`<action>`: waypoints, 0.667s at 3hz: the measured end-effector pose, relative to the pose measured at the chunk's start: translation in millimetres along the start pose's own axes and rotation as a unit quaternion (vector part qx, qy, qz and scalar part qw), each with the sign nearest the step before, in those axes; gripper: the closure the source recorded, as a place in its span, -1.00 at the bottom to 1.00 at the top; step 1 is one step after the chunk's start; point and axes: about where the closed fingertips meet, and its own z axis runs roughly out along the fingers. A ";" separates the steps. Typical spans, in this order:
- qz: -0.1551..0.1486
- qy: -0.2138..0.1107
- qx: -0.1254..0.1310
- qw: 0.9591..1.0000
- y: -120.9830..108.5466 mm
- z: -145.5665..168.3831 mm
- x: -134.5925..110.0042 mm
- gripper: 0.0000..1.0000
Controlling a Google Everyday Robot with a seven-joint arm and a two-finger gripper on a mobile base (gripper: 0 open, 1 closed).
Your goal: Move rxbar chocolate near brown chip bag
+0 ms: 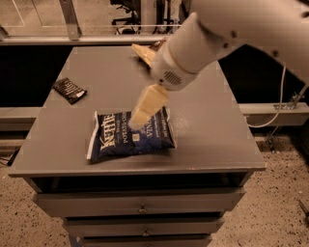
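I judge nothing done yet: the rxbar [70,90] lies by the tabletop's [217,125] left edge, well apart from the brown bag [143,51] at the far edge. My gripper [138,115] hovers over the blue bag [116,142]; its jaws stand open.

Light: dim, warm, falling from above.
My pincer [137,119]: palest, brightest item; hangs over the blue chip bag [126,141] at mid-bench.
Bench [212,125]: dull even grey sheen, no hard glare.
Shadows: soft on the top, deep black under the front lip and on both flanks.
Far floor [38,14]: brighter strip.
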 end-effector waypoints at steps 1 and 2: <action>0.002 -0.048 -0.003 0.999 -0.7 42.1 -54.8 -1.00; 0.001 -0.078 0.000 0.997 2.0 84.6 -104.6 -1.00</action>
